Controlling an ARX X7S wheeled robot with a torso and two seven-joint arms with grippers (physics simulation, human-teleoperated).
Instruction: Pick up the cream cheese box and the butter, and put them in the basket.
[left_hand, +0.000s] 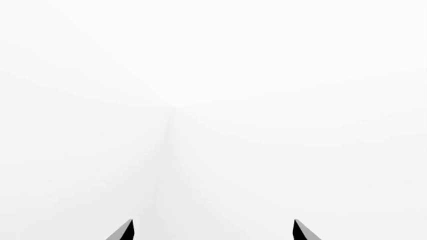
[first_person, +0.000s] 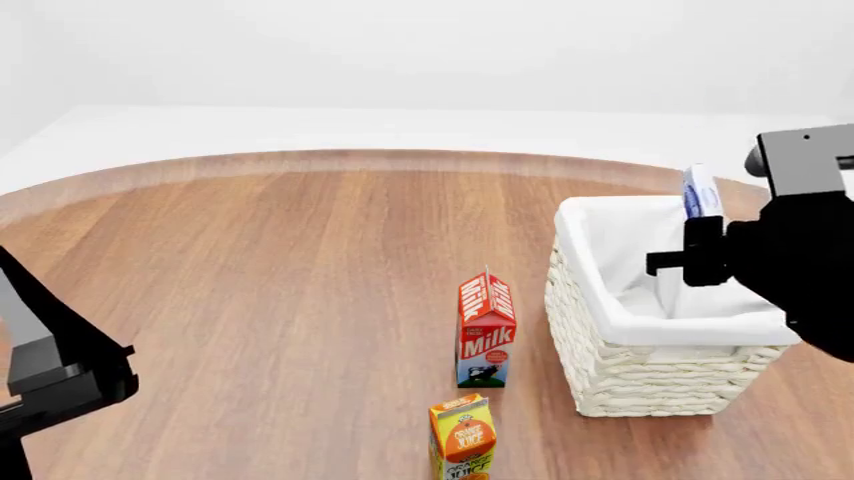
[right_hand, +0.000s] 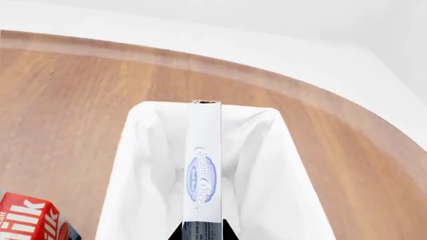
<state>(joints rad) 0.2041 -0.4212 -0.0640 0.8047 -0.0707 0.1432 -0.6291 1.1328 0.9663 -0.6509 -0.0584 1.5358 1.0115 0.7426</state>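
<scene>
My right tool pinches the cream cheese box right above the basket, my left tool is spread and holds nothing, so I should go down slowly before letting go

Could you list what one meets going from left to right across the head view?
left gripper → orange juice carton → milk carton → basket → cream cheese box, held by the right gripper.
</scene>
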